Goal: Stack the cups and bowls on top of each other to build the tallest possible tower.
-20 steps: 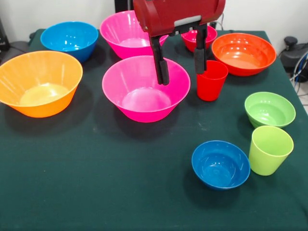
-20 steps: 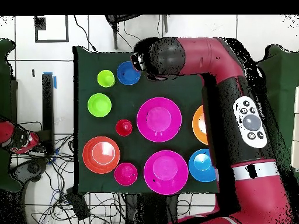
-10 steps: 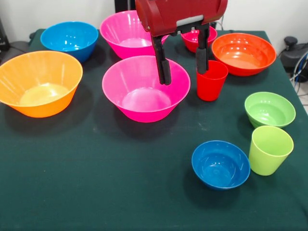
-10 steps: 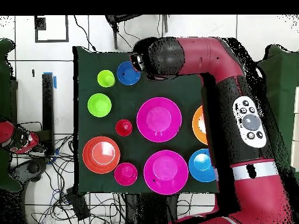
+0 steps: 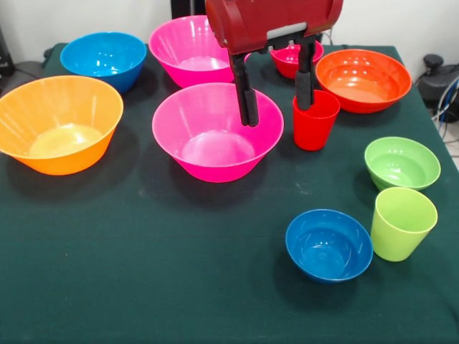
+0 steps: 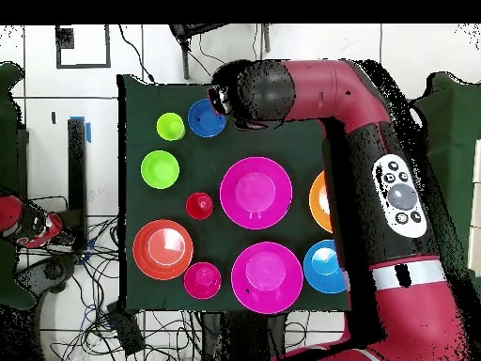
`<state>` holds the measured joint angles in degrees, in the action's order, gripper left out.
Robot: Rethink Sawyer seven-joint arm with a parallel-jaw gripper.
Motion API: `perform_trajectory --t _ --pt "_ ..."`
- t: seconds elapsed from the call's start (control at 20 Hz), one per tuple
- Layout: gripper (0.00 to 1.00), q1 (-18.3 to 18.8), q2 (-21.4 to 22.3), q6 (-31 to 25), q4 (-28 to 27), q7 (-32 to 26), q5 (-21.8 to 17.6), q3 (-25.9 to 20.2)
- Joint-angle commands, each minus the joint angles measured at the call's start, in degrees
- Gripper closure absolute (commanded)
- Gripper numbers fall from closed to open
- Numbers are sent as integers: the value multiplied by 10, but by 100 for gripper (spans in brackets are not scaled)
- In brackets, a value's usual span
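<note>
In the front view the arm's red housing (image 5: 272, 21) runs off the top edge and covers part of the far pink bowl (image 5: 188, 49) and the small red bowl (image 5: 294, 59) — only their outer portions show. The pincer (image 5: 276, 97) has one finger across the near pink bowl (image 5: 217, 131) and the other in front of the red cup (image 5: 314, 119). In the overhead view the arm (image 6: 357, 132) hides the right part of the yellow-orange bowl (image 6: 318, 200) and overlaps the small blue bowl (image 6: 205, 118) — the pincer itself cannot be made out there.

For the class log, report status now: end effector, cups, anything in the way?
End effector open, empty, hanging high above the table, near small blue bowl. Nothing stacked; green cup apart, by small blue bowl. Pink bowl's rim clear of both fingers.
</note>
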<state>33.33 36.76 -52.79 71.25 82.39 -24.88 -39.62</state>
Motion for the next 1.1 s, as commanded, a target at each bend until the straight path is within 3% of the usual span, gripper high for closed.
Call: perform_trajectory --t 0.05,0.25,0.65,0.85,1.1 --pt "0 -22 -23 -73 25 -138 -32 -8" --pt "0 -21 -26 -118 22 -185 -31 -17" --pt "0 -7 -27 -199 29 -404 -80 -65" --pt "0 -6 -24 -209 36 -466 -103 -79" --pt "0 -10 -27 -186 42 -497 -121 -79"
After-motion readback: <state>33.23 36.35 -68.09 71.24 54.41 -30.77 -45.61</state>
